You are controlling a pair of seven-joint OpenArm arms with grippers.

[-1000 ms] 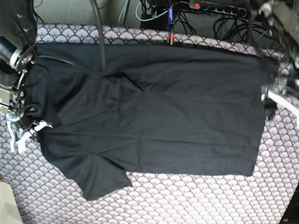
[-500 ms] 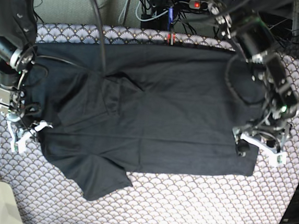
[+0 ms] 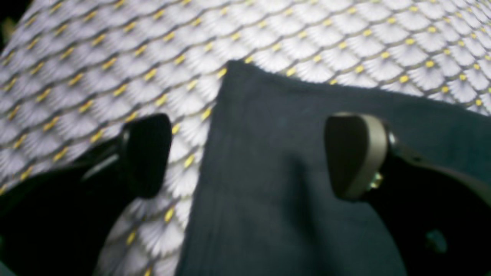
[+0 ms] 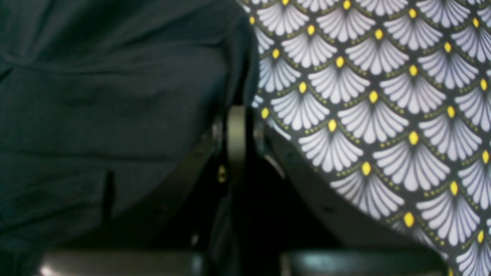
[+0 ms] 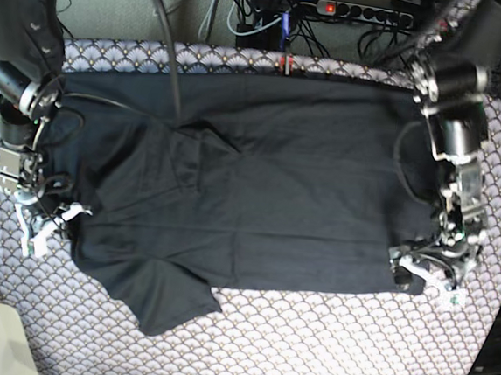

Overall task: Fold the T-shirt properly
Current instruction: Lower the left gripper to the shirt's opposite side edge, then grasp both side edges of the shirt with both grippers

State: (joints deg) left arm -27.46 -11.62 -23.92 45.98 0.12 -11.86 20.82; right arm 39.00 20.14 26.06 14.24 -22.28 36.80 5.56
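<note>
"What does the base view show?"

"The dark T-shirt (image 5: 319, 202) lies spread over the scallop-patterned tablecloth (image 5: 332, 353) on the worktop, with loose folds on the view's left and one flap reaching towards the near side. The right tool (image 5: 74, 214) is at the shirt's edge on the view's left; the left tool (image 5: 426, 284) is at its near corner on the view's right."

"And from the left wrist?"

"That tool stands wide open, with nothing gripped. One fingertip is over the tablecloth, the other over the shirt, and the shirt's side edge runs between them. The corner shows just beyond. Whether either tip touches the fabric, I can't tell."

"Now the right wrist view."

"There the tool is closed, its tips together on the edge of the T-shirt, pinching a narrow ridge of fabric. Creased dark cloth fills the view's left side, and the tablecloth, with its pale fans and yellow dots, lies along the right. The part below the tips is too dark and blurred to make out."
</note>
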